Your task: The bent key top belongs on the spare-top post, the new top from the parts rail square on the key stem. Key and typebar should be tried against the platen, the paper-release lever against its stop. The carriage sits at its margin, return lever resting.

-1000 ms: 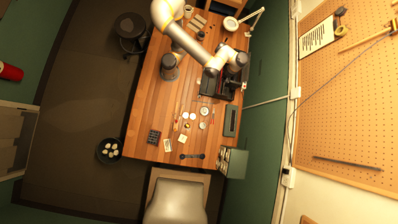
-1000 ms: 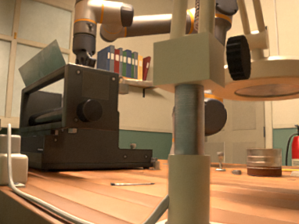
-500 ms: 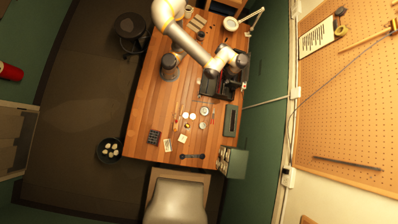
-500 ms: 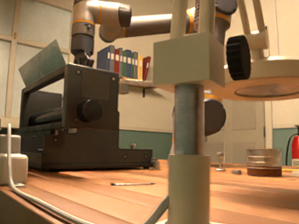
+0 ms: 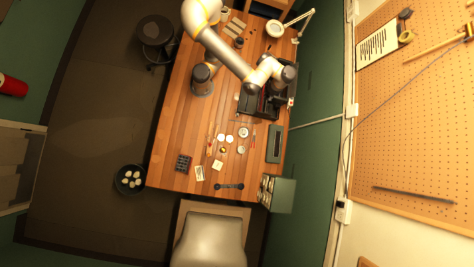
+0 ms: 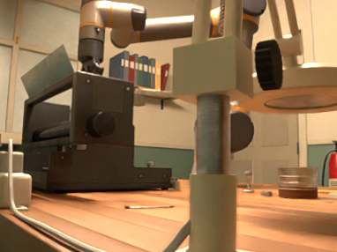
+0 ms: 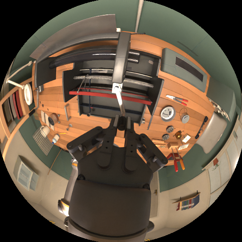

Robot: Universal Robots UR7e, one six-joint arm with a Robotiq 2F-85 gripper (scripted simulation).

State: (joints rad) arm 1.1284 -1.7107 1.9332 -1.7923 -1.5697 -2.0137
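Observation:
My gripper is closed on the dark knob at the end of a slim silver lever that rises from the typewriter. I am above the machine's frame, near its right end by the platen knob. The black platen and a grey paper sheet lie behind the red bar. A broad dark arm runs from the lever's base across the carriage. The key tops are too small to tell apart.
The magnifier lamp post stands near the typewriter at the bench's end. A green case lies beside the machine. Small parts, a dial and pliers sit mid-bench. A drawer box stands at the corner.

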